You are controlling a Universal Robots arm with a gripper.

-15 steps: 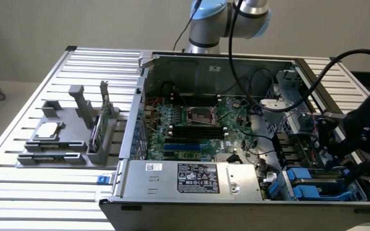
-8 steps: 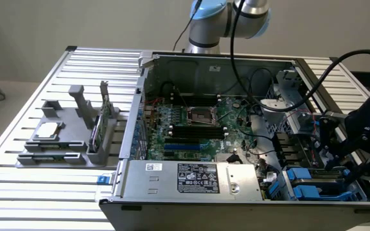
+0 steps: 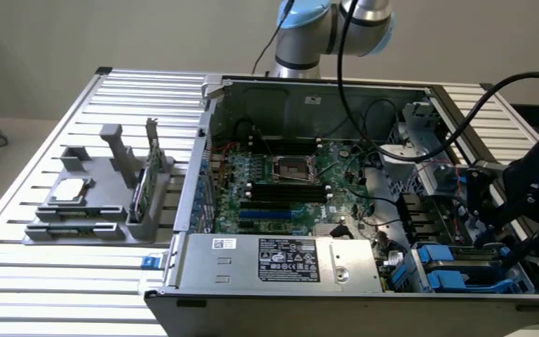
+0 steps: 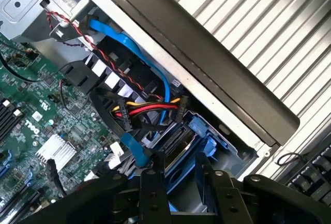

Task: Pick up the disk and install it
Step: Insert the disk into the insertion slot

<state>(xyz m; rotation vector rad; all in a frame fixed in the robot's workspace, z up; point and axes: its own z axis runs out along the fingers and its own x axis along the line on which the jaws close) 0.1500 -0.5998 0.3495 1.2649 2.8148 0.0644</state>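
Left of the exterior frame: grey fixture [image 3: 82, 210] on the desk [image 3: 26, 281], carrying a small chip [image 3: 71, 189] and a green card [image 3: 141, 186]. Centre: open computer case [image 3: 297, 189]. Lower right: tool [image 3: 518, 239] hangs over the drive bay [image 3: 457, 270]. The wrist view puts it astride the blue-railed disk [image 4: 178, 140] at the bay. Clamped or free, I cannot tell; pickup looks done, seating unconfirmed.

Silver and pale-blue arm [image 3: 316, 31], black cables [image 3: 342, 77], black screw-studded gripper [image 4: 180, 159].
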